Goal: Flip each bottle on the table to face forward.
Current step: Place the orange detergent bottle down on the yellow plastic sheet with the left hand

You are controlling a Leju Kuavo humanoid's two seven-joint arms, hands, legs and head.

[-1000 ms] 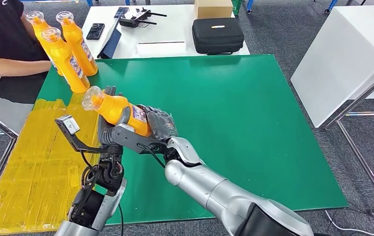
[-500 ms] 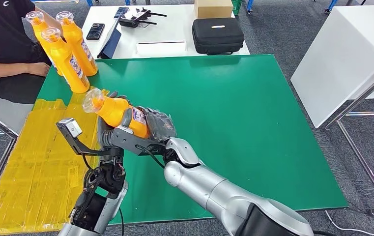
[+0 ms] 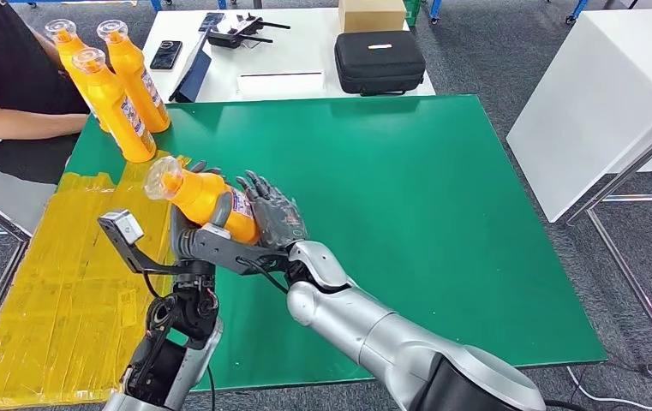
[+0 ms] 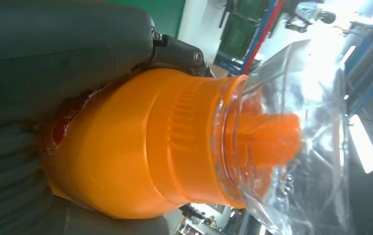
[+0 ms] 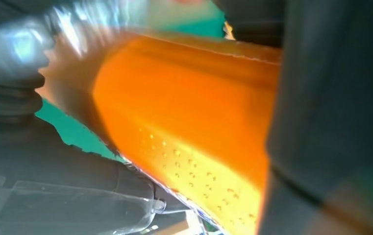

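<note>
Head view bright, even and sharp, with soft shadows on the green desk [image 3: 442, 214]; left wrist view blown out by glare beyond the clear cap [image 4: 292, 132]; right wrist view blurred, the bottle [image 5: 184, 127] too close to focus.

R hand [image 3: 272, 214] fingers now spread off bottle [image 3: 205, 194]; person's arm [image 3: 26, 122] still at table's edge.

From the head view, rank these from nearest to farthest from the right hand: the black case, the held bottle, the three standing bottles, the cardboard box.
1. Held bottle: tilted, touching the right hand.
2. Three standing bottles: at the green table's far left corner.
3. Black case: on the white table beyond.
4. Cardboard box: behind the case, farthest.
</note>
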